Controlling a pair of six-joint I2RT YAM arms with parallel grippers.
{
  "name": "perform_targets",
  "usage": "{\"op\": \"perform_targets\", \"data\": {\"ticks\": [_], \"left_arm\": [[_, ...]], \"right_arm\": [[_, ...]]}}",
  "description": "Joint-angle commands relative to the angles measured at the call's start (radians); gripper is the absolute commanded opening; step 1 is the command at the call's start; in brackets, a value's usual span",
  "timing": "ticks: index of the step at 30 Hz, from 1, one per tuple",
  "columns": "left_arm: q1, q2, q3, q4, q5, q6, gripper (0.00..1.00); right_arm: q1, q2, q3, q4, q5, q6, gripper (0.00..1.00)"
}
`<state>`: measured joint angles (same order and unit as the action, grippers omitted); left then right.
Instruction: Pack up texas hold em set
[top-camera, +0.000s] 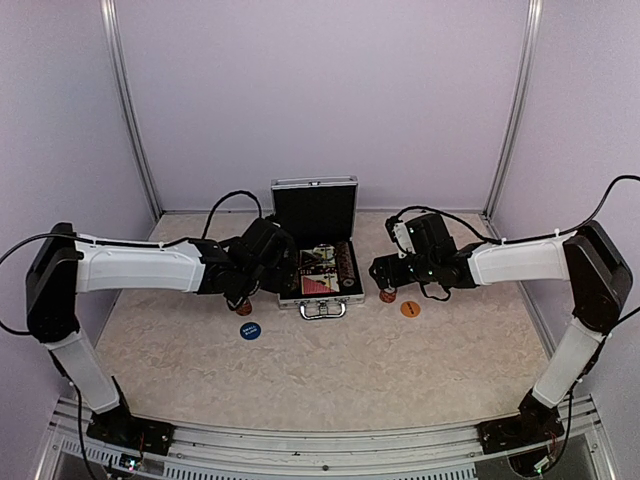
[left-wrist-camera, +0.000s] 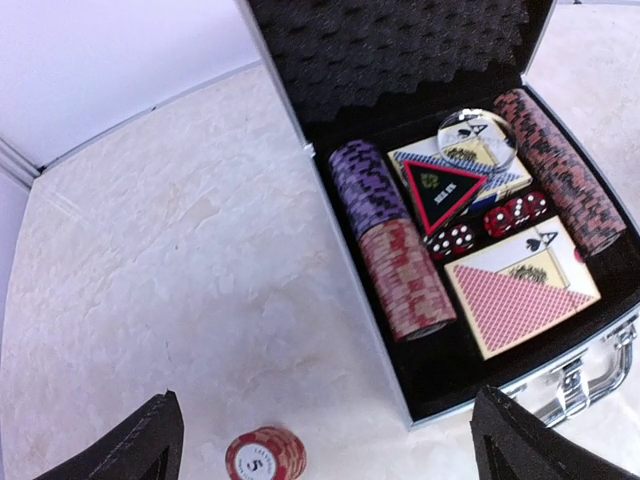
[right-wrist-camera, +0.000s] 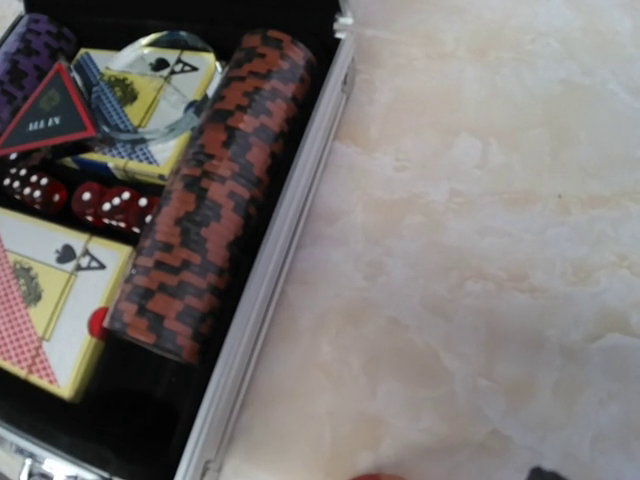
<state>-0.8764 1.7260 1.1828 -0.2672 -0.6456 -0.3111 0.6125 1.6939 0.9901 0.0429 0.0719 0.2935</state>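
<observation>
Left pincer (top-camera: 240, 292) hangs just left of the open case (top-camera: 318, 285) at mid-frame in the overhead view, above a small chip stack (top-camera: 243, 308) on the worktop (top-camera: 330, 380). I see the right pincer (top-camera: 384, 275) just right of the case, with a second chip stack (top-camera: 386, 296) right below it. The lid (top-camera: 315, 210) stands upright at the case's top edge, and the handle (top-camera: 323, 310) is on its lower edge. A blue round button (top-camera: 249, 330) lies lower left of the case and an orange round button (top-camera: 410, 308) lower right, both apart from it.

On the left wrist camera my fingers (left-wrist-camera: 140, 450) sit in the two bottom corners, spread wide with nothing between the pads. The chip stack, marked 5, stands at the bottom edge nearer the left finger, touching neither. The case fills the upper right. Purple chips (left-wrist-camera: 365, 185) and red chips (left-wrist-camera: 405, 280) lie in a row along its left side, and orange-and-black chips (left-wrist-camera: 560, 170) run along its right. Between the rows I see a red triangle (left-wrist-camera: 440, 192) on a blue deck (left-wrist-camera: 420, 152), a clear round button (left-wrist-camera: 477, 140) above it, red dice (left-wrist-camera: 452, 241) and a red deck (left-wrist-camera: 520, 300).

On the right wrist camera the case takes the left of the frame, with the orange-and-black row against its metal rim and bare worktop to the right. Only a dark sliver shows at the bottom edge, but the right pincer is spread wide.
</observation>
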Motion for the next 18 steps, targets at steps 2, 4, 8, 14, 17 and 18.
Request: {"op": "perform_targets", "data": {"ticks": [2, 4, 8, 14, 17, 18], "left_arm": [[-0.001, -0.136, -0.11, -0.043, -0.029, -0.116, 0.99], [-0.001, -0.19, -0.152, -0.052, -0.024, -0.148, 0.99], [0.0, -0.289, -0.23, -0.069, -0.026, -0.202, 0.99], [-0.003, -0.384, -0.324, -0.076, -0.006, -0.241, 0.99], [-0.003, -0.415, -0.353, -0.077, 0.007, -0.262, 0.99], [-0.004, -0.422, -0.362, -0.077, 0.011, -0.27, 0.99]], "right_arm": [[-0.006, -0.034, 0.004, -0.025, 0.016, 0.0, 0.89], [-0.005, -0.036, 0.014, -0.056, 0.014, -0.01, 0.89], [-0.004, -0.024, 0.044, -0.159, 0.011, -0.039, 0.9], [-0.004, -0.06, 0.001, -0.24, 0.028, -0.049, 0.91], [-0.003, -0.093, -0.028, -0.26, 0.036, -0.044, 0.91], [-0.003, -0.1, -0.031, -0.274, 0.041, -0.045, 0.91]]}}
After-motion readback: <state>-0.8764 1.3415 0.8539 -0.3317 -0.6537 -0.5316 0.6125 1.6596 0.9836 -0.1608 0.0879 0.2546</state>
